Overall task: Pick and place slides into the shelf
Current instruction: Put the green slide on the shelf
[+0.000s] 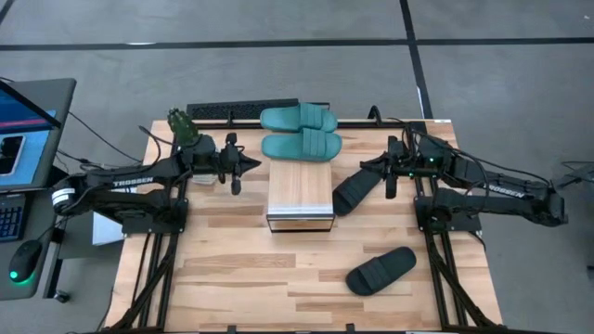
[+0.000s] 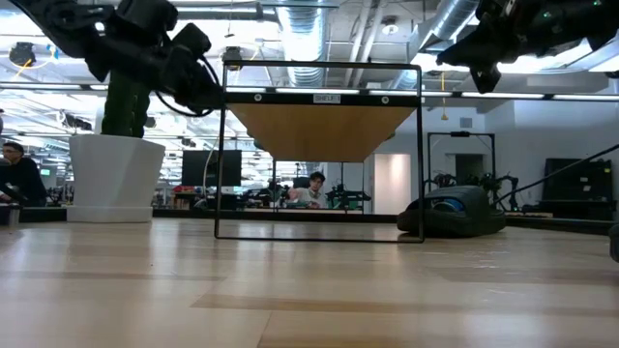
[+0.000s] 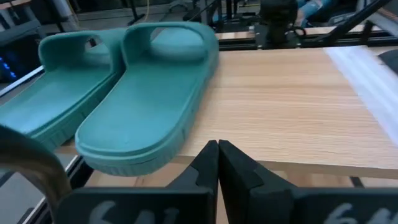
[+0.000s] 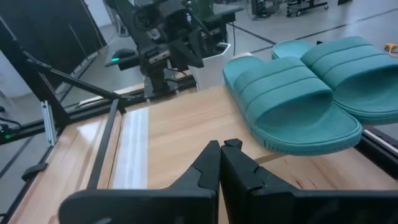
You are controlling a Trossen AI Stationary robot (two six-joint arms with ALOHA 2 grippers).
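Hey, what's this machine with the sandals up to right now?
Two robot arms are putting sandals on a small shelf. The two green sandals lie side by side at the shelf's far end. Two black ones are on the table: one beside the shelf, one nearer the front. The left gripper and right gripper are shut and empty, flanking the shelf.

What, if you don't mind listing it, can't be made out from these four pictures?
- Teal slides, high view: the shelf top meets them, so whether they rest on it or behind it is unclear.
- Black slide beside the shelf: the right claw overlaps its end, so contact is unclear.
- Low view: the shelf hides the teal pair; the other black slide is cut off.
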